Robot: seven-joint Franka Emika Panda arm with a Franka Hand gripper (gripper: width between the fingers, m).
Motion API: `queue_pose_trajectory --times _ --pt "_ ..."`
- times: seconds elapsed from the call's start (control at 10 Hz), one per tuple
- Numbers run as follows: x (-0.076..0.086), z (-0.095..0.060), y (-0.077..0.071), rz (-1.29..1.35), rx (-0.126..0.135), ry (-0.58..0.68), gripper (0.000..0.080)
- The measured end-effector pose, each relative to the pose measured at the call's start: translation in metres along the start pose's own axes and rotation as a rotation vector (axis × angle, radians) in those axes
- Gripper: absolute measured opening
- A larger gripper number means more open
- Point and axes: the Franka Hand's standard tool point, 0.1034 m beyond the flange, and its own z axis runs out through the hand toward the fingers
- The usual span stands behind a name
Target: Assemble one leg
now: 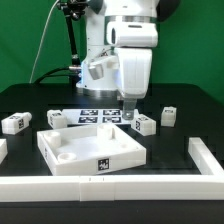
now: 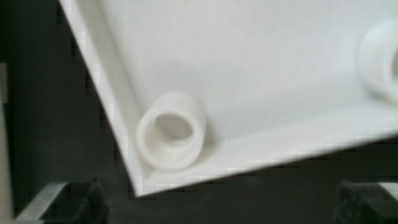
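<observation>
Barely started: no leg seated in the tray [image 1: 70, 160] yet; every step of the assembly looked left to do.
Gripper [image 1: 128, 110] hung over the tray's far corner, fingers apparently spread wide, nothing held; nearest leg [image 1: 143, 123] lay on the table just beside that corner; other legs [image 1: 57, 118] lay loose; wrist view showed an empty socket [image 2: 173, 130]; fingertips were dark, cut off at the frame edge, hard to make out.

A white tray [image 1: 112, 146] is showing smooth, matt plastic, softly shading around its moulded round socket [image 2: 173, 128]. The worktop [image 1: 30, 98] is looking matt black. The arm's casing [image 1: 135, 62] is gleaming glossy white. 1 leg [image 1: 144, 123] is looking matt white too.
</observation>
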Motion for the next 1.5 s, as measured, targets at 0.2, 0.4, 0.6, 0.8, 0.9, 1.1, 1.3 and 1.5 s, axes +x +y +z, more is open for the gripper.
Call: queue_pose_trajectory --times 0.2,0.4,0.6,0.8,0.9,1.1,1.3,1.5 --pt "-0.015 0.006 -0.013 -0.059 0.023 -0.009 0.065" --pt "-0.019 0.007 -0.016 -0.052 0.027 -0.008 0.065" --pt "-0.02 0.007 -0.016 -0.051 0.027 -0.008 0.065" --pt "-0.018 0.014 -0.027 -0.079 0.04 -0.004 0.065" --pt "-0.024 0.018 -0.037 -0.091 0.042 -0.004 0.065" --pt "-0.035 0.023 -0.051 -0.109 0.063 -0.002 0.065" --pt "-0.036 0.03 -0.06 -0.113 0.079 0.006 0.065" --pt "-0.035 0.048 -0.07 -0.147 0.108 0.023 0.065"
